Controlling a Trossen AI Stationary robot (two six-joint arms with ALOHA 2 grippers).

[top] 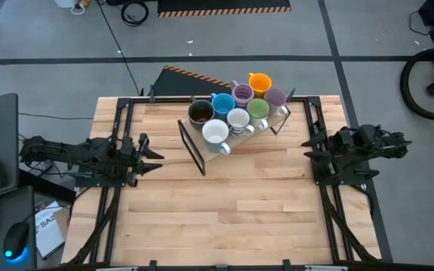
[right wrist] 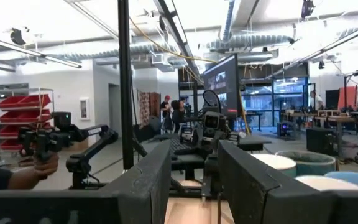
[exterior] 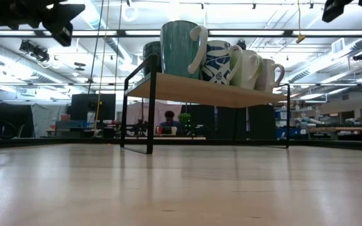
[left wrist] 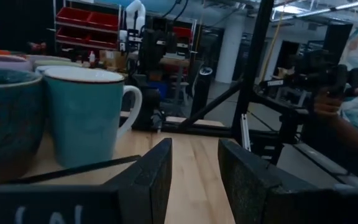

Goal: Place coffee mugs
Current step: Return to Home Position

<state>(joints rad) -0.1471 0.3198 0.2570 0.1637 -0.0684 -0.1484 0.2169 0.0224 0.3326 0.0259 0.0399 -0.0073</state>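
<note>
Several coffee mugs stand upright on their bases on a small wooden shelf rack [top: 266, 128] at the table's far middle: orange [top: 259, 81], two purple [top: 241, 93] [top: 275, 97], green [top: 258, 110], blue [top: 222, 104], dark brown [top: 200, 113] and two white [top: 215, 132] [top: 237, 120]. The low view shows them in a row on the raised shelf [exterior: 206, 91]. My left gripper [top: 155, 154] [left wrist: 194, 177] is open near the table's left edge, with nothing between its fingers. My right gripper [top: 309, 143] [right wrist: 194, 183] is open near the right edge, also with nothing between its fingers.
The rack's black metal legs [exterior: 149, 107] stand on the tabletop, and the one at its left end juts toward the table's middle. Bare wood [top: 232, 211] covers the near half. A person's hand holding a controller [right wrist: 36, 163] shows beyond the table.
</note>
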